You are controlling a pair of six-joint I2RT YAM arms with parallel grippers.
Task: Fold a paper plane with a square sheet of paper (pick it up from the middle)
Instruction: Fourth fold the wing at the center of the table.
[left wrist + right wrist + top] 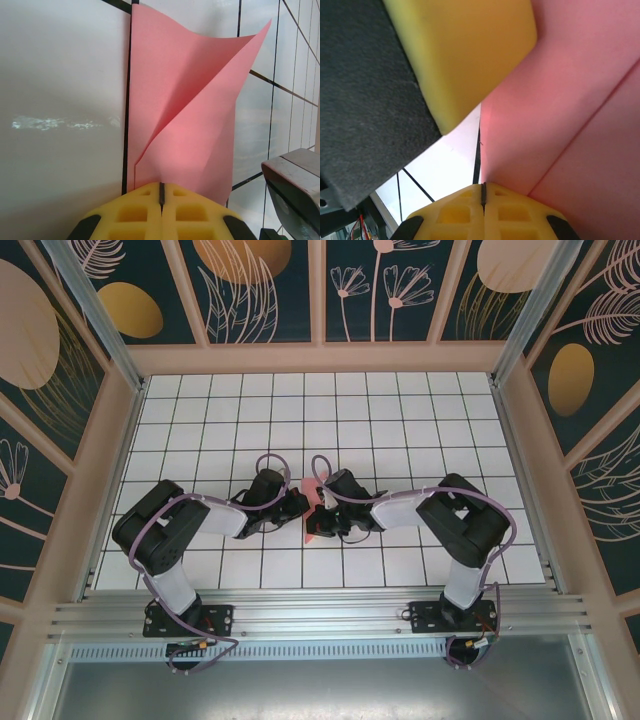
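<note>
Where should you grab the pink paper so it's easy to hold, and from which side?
Probably the raised edge of the square sheet of paper, below its pointy corner, coming from that lifted side. It curls up off the table there, so fingers could close around the thin edge. Its opposite edge lies flat, leaving no gap underneath.

square sheet of paper (185, 115): plain salmon pink
left gripper (161, 192): yellow, black at the sides
table (400, 410): white tiles, black grid lines
walls (260, 290): dark teal, tan and orange leaf and flower motifs, beige frames
arms (215, 515): black joints, white links
cables (265, 462): purple
</note>
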